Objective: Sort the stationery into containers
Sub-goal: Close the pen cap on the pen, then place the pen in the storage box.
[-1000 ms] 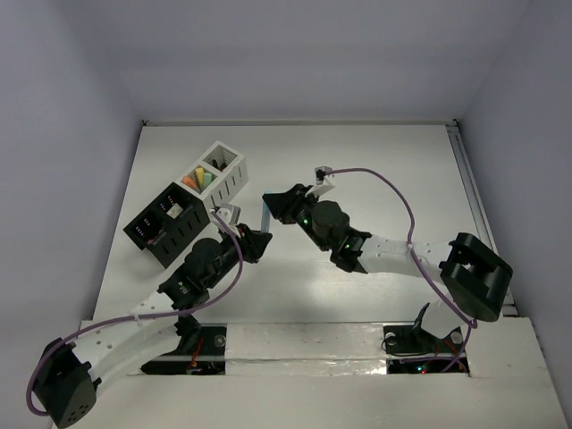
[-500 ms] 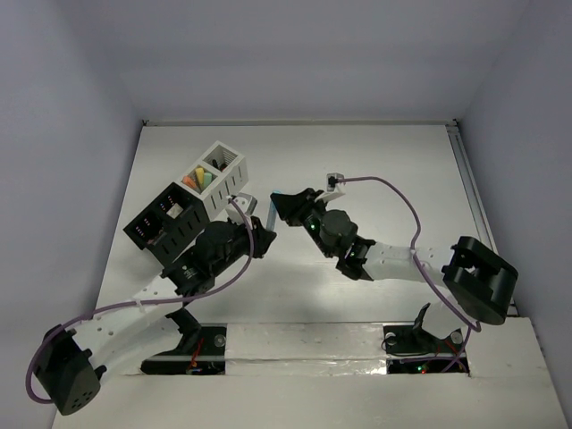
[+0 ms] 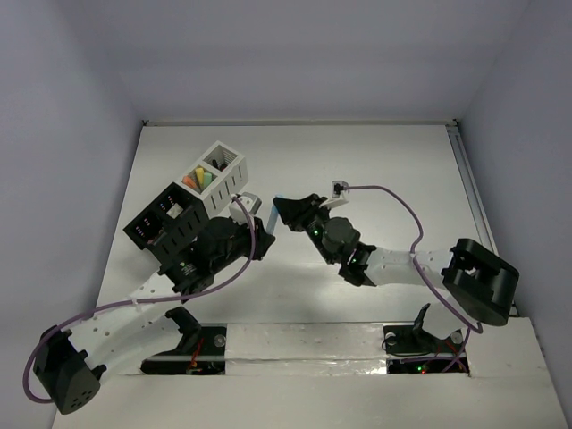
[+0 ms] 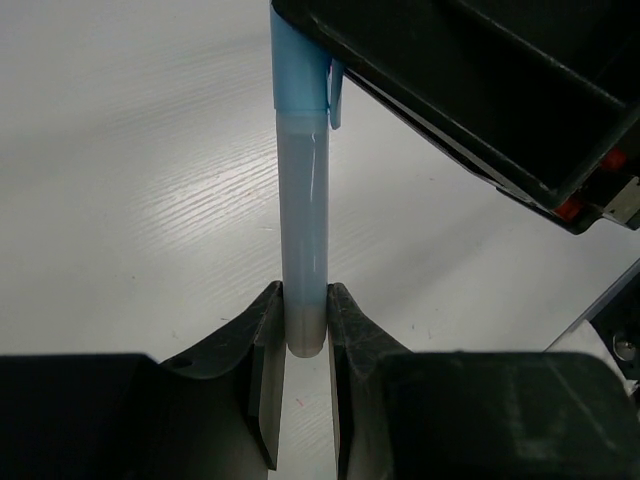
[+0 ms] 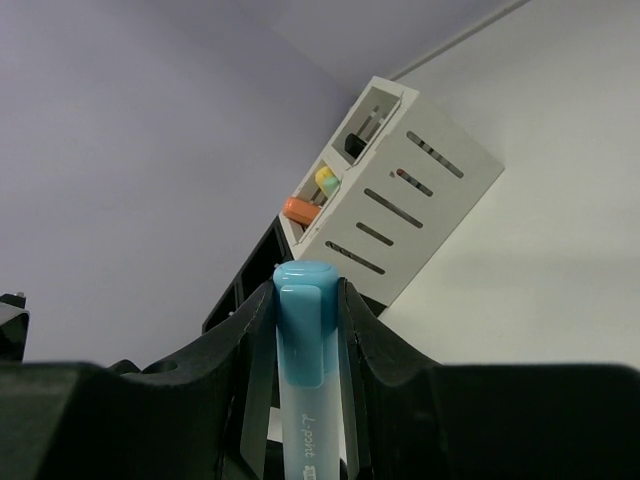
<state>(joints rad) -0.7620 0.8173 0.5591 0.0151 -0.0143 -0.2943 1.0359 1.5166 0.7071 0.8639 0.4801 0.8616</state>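
Note:
A blue-capped translucent marker (image 3: 270,214) is held between both grippers above the table's middle. My left gripper (image 4: 304,300) is shut on its blunt grey end (image 4: 303,200). My right gripper (image 5: 303,300) is shut on its blue cap (image 5: 303,330). In the top view the left gripper (image 3: 260,231) and the right gripper (image 3: 282,213) face each other. The white two-compartment container (image 3: 234,177) holds orange, yellow and green pieces (image 3: 197,177) and a black piece (image 3: 214,164). The black container (image 3: 179,234) stands beside it, just left of the left wrist.
In the right wrist view the white container (image 5: 420,180) and the black container (image 5: 250,285) lie beyond the marker cap. The right arm's purple cable (image 3: 393,201) loops over the table's right half. Walls enclose the table on three sides.
My left arm has shifted slightly right and its jaws now sit on the marker's lower end. My right wrist has turned and drawn slightly right with the cap.

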